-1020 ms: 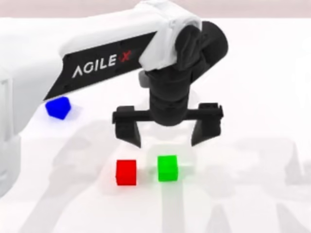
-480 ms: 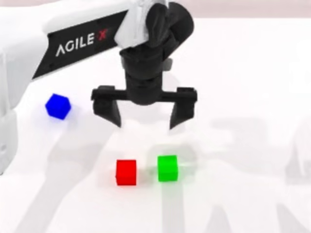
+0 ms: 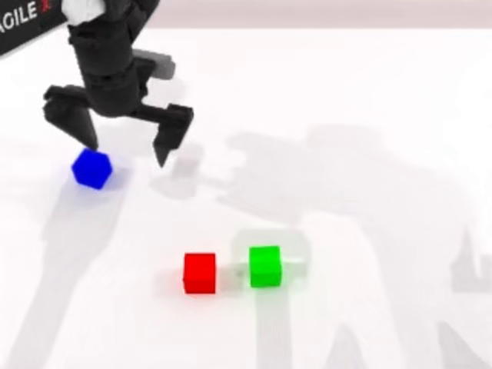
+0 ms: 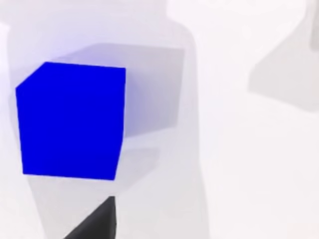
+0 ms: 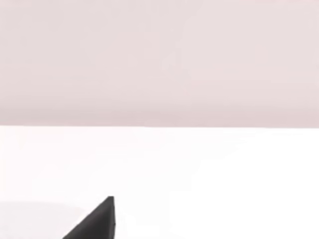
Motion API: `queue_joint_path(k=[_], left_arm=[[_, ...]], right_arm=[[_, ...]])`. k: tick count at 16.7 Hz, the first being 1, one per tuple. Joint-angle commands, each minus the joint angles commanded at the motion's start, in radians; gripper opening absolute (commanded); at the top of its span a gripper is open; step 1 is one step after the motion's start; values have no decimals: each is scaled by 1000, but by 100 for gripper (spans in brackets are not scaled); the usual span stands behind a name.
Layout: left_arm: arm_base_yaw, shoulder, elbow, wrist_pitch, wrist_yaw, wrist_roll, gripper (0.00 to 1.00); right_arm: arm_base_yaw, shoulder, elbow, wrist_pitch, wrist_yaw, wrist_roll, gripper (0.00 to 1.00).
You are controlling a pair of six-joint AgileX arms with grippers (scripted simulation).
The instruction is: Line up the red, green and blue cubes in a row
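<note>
At far left of the top view, left gripper [image 3: 125,148] fingers spread beside blue cube [image 3: 92,169], red cube [image 3: 200,273], green cube [image 3: 265,266] only there.

The left gripper [image 3: 125,146] hangs at the table's [image 3: 369,115] far left with its fingers spread wide, and the blue cube [image 3: 92,169] sits just beside its left fingertip, at about 7 o'clock from the gripper. No other cube stands near this cube; the white surface around it is free except at the fingertip. The red cube [image 3: 200,273] and the green cube [image 3: 265,266] sit well apart from it, at about 4 o'clock, with only a narrow gap between them. The right half of the table is bare.
</note>
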State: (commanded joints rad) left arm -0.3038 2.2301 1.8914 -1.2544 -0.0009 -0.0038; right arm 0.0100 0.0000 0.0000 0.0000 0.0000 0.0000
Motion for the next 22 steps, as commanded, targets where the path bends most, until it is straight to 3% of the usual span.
queue_joint_path(k=[3, 6, 12, 18, 22], left_arm=[[110, 15, 25, 1, 3, 162, 100], [166, 19, 37, 4, 4, 230, 100], [166, 21, 19, 20, 4, 231, 100], [169, 89, -135, 257, 5, 234, 100], [170, 109, -176, 308, 5, 235, 100]], right_arm=[[0, 0, 0, 0, 0, 0, 100], [0, 0, 0, 0, 0, 0, 100], [0, 0, 0, 0, 0, 0, 100], [0, 0, 0, 0, 0, 0, 100], [0, 0, 0, 0, 0, 0, 100]])
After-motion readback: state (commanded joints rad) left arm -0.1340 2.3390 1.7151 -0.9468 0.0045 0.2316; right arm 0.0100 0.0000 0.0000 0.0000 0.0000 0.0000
